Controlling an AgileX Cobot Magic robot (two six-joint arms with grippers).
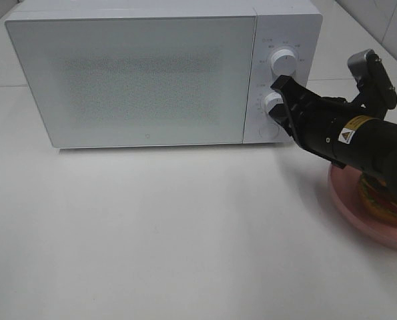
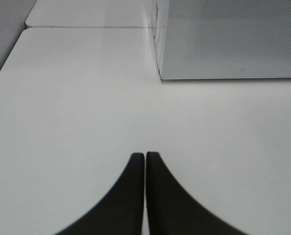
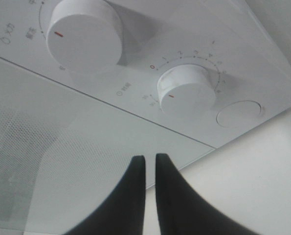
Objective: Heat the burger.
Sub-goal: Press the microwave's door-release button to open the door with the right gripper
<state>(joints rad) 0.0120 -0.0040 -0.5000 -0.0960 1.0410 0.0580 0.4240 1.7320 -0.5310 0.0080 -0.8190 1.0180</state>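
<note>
Overhead, we see the microwave [image 1: 138, 80] with its door closed and the burger [image 1: 379, 195] outside it, on the pink plate [image 1: 361, 217] at the desk's [image 1: 185, 233] right side, partly under the right arm. The right end effector [image 1: 281, 100] is at the control panel, probably to press the round door button [image 1: 268, 130]. From the left wrist, the left end effector [image 2: 145, 157] is pinched together, empty, over the desk, out of the way. From the right wrist, 2 fingers [image 3: 130, 196] sit nearly together, holding nothing, near the timer knob [image 3: 187, 92]; a narrow tip suits pushing.
</note>
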